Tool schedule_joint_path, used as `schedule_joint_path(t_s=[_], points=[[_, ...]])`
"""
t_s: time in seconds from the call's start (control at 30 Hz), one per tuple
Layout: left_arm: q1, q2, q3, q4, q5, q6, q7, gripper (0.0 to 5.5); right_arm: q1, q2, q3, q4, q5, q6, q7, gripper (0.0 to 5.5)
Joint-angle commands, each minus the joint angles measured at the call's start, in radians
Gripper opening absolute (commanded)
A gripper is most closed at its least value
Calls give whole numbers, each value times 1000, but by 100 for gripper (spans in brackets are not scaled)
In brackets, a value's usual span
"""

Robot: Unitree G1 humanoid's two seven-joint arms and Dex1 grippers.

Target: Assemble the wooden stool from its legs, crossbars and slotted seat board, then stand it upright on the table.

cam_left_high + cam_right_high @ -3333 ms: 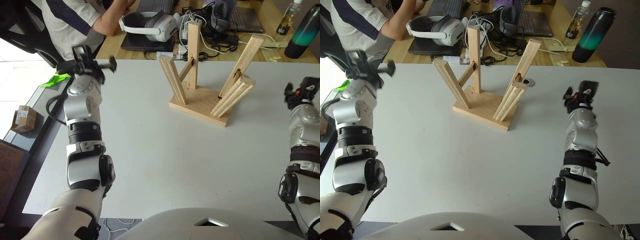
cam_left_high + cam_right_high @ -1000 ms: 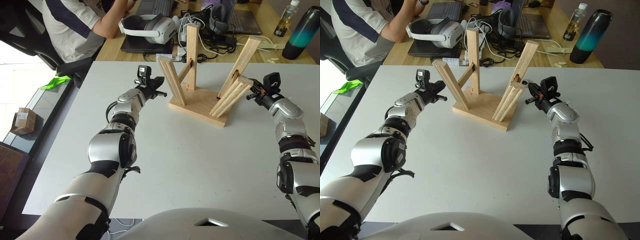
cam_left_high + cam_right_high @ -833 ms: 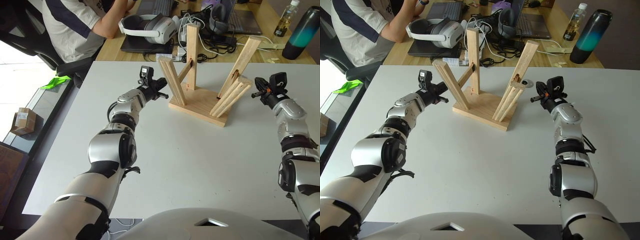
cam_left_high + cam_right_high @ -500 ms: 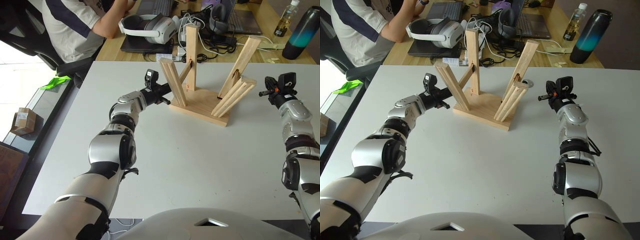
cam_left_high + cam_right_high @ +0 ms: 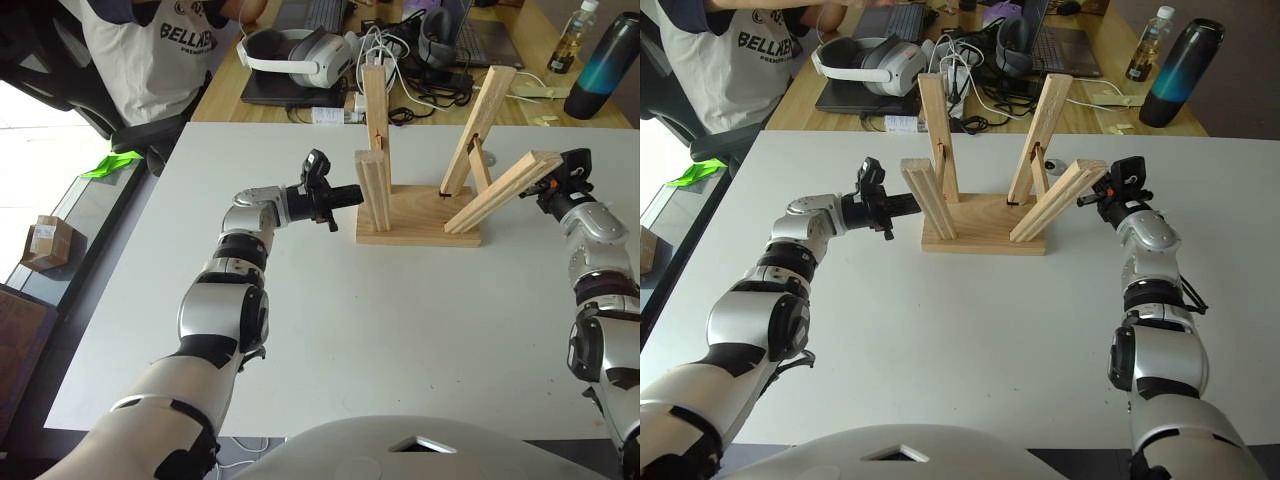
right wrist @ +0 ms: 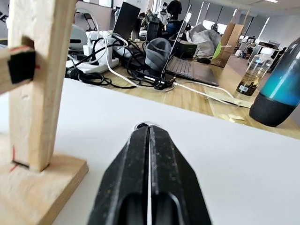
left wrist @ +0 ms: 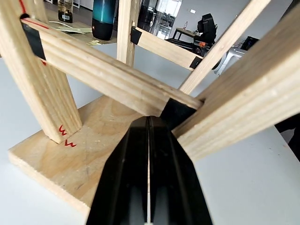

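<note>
The wooden stool [image 5: 425,160] stands upside down mid-table, its seat board [image 5: 420,222] flat on the white table [image 5: 400,330]. Four pale legs [image 5: 375,95] point up, two upright and two leaning right. Two black-tipped crossbars [image 7: 98,70] run between them. The left gripper [image 5: 354,193], fingers pressed together and empty, has its tips at the near-left leg. The right gripper [image 5: 1103,196], likewise closed on nothing, hovers beside the near-right leg's tip.

Bright, even light covers the white rectangular tabletop [image 5: 400,330], shadows soft and faint, glare at the frame's left edge
</note>
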Motion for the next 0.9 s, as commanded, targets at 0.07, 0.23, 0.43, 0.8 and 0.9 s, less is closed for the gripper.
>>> schedule_joint_path(t_s=[0.07, 0.23, 0.43, 0.8, 0.9], points=[[73, 60, 68, -57, 41, -6, 545, 3, 86, -25, 101, 18, -92, 97, 92, 0], [164, 40, 71, -86, 28, 65, 710, 3, 145, -36, 135, 23, -124, 112, 134, 0], [173, 28, 25, 26, 30, 125, 611, 3, 156, -42, 201, 38, -164, 99, 227, 0], [123, 9, 66, 69, -85, 138, 382, 3, 130, 4, 173, 59, -102, 62, 313, 0], [110, 8, 47, 85, -77, 175, 325, 3, 120, 6, 170, 80, -103, 66, 305, 0]])
